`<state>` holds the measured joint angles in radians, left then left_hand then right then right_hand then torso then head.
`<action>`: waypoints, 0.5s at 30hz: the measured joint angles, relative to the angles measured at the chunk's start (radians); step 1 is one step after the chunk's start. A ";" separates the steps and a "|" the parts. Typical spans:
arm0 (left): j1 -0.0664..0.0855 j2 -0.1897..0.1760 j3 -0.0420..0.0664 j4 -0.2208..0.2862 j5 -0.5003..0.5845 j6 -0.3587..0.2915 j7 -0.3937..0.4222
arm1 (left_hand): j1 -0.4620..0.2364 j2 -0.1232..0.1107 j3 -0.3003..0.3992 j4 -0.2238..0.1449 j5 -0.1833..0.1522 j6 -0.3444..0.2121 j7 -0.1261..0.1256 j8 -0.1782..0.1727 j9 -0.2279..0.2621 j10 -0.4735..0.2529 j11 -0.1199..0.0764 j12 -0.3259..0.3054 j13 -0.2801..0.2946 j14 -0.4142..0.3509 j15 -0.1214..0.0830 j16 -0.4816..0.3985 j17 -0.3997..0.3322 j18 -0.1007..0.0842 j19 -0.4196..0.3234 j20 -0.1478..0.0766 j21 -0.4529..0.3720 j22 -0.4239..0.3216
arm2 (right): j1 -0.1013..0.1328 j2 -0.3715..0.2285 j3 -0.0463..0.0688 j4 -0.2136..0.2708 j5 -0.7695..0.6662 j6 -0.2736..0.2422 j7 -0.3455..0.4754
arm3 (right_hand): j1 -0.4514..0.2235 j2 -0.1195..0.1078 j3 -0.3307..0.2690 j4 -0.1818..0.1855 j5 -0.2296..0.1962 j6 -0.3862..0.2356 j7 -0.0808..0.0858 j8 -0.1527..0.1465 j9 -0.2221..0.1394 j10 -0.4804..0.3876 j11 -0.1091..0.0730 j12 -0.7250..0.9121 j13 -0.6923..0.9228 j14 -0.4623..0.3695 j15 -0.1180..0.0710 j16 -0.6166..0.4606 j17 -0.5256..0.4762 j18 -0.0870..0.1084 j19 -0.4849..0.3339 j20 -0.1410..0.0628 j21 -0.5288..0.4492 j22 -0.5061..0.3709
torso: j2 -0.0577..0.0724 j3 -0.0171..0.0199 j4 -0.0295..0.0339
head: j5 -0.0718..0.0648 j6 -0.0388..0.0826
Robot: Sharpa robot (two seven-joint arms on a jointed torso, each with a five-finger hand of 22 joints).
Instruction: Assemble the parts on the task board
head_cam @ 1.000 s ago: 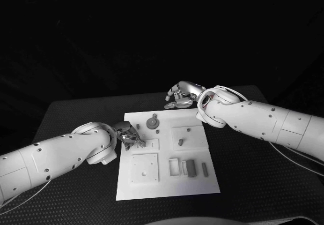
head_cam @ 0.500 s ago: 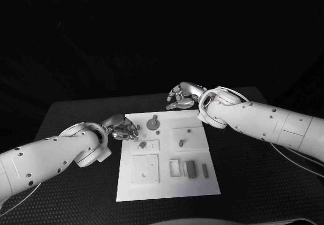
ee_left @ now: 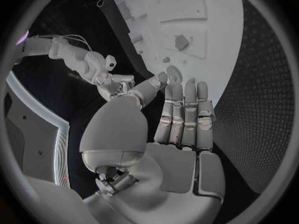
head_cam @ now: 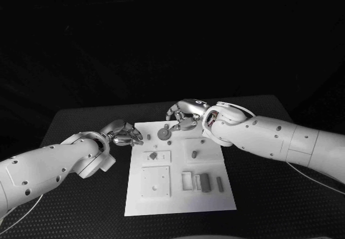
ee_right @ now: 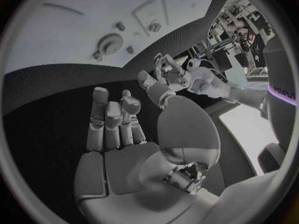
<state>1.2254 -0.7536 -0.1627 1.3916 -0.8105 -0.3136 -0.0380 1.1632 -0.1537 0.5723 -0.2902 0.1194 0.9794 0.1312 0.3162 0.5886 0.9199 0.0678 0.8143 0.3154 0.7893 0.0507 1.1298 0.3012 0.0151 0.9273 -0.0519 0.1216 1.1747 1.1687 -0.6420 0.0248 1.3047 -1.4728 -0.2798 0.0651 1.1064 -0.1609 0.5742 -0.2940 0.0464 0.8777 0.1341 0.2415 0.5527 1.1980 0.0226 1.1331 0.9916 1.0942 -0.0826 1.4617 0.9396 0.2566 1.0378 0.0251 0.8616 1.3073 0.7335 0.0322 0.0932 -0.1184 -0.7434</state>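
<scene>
The white task board (head_cam: pixel 162 201) lies in the middle of the black table. A round disc part (head_cam: pixel 164 133) and a small peg (head_cam: pixel 149 135) stand near its far edge. Two more small parts (head_cam: pixel 153 156) (head_cam: pixel 193 153) stand in square recesses mid-board. Two open rectangular frames, a thick dark block and a slim bar lie at the near right. My left hand (head_cam: pixel 123 134) hovers just off the board's far left edge; its fingers (ee_left: pixel 185 109) are stretched out and hold nothing. My right hand (head_cam: pixel 183 113) hangs over the board's far edge, just behind the disc (ee_right: pixel 111 46), its fingers (ee_right: pixel 106 119) spread and empty.
Black textured table (head_cam: pixel 280 189) surrounds the board on all sides. A square plate recess (head_cam: pixel 154 181) sits at the board's near left. My right forearm (head_cam: pixel 266 137) reaches across the table's far right.
My left hand has drawn back from above the mid-board recess to the board's far left edge. My right hand has moved left and nearer, up to the disc part.
</scene>
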 measured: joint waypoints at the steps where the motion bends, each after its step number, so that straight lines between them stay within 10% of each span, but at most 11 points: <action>1: 0.000 -0.001 0.000 -0.002 0.035 -0.008 0.010 | -0.002 0.000 0.000 0.000 0.000 -0.006 0.001 0.000 -0.001 -0.004 0.004 -0.011 -0.008 -0.003 0.003 -0.010 -0.005 0.000 -0.004 0.004 -0.008 -0.003 | -0.001 0.011 -0.012 0.001 -0.017 0.004 0.008 | 0.001 -0.001 0.000 0.000 0.000 0.000 0.000 -0.004 -0.001 -0.001 -0.001 0.000 0.000 -0.001 -0.001 0.000 0.000 0.000 0.000 0.000 0.000 0.000 | 0.000 -0.0002 0.0006 | 0.002 0.001; 10: 0.000 -0.005 0.000 -0.013 0.230 -0.056 0.073 | -0.008 0.004 0.000 0.000 0.000 -0.017 0.004 -0.004 -0.011 -0.003 0.018 -0.056 -0.045 -0.009 0.016 -0.054 -0.024 0.000 -0.018 0.018 -0.033 -0.021 | -0.002 0.084 -0.102 -0.021 -0.133 0.045 0.053 | 0.009 -0.009 -0.017 0.003 0.000 -0.016 -0.009 -0.012 -0.005 -0.010 -0.007 0.000 0.000 -0.008 -0.005 0.000 0.001 0.002 -0.007 0.007 0.000 0.000 | 0.001 -0.0011 0.0044 | 0.013 0.004; 15: 0.000 -0.007 0.000 -0.016 0.284 -0.077 0.096 | -0.012 0.008 0.000 0.000 0.000 -0.017 0.004 -0.004 -0.013 -0.003 0.018 -0.059 -0.048 -0.005 0.019 -0.058 -0.025 0.000 -0.014 0.022 -0.033 -0.023 | -0.016 0.125 -0.116 -0.043 -0.178 0.064 0.065 | 0.013 -0.007 -0.023 0.002 0.000 -0.024 -0.016 -0.017 -0.008 -0.010 -0.007 0.000 0.000 -0.015 -0.009 0.000 0.003 0.006 -0.009 0.009 0.000 0.000 | 0.002 -0.0026 0.0070 | 0.017 0.004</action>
<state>1.2255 -0.7603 -0.1628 1.3759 -0.5269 -0.3904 0.0583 1.1509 -0.1459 0.5722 -0.2903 0.1193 0.9627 0.1355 0.3126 0.5758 0.9167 0.0858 0.7548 0.2676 0.7842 0.0700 1.0717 0.2759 0.0150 0.9133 -0.0302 0.0881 1.1522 1.1530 -0.5175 -0.0912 1.2622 -1.6506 -0.2162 0.1297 1.1195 -0.1682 0.5511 -0.2918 0.0464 0.8534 0.1184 0.2243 0.5445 1.1882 0.0161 1.1331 0.9916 1.0788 -0.0914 1.4617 0.9422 0.2630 1.0289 0.0341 0.8615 1.3073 0.7354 0.0296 0.1002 -0.1012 -0.7391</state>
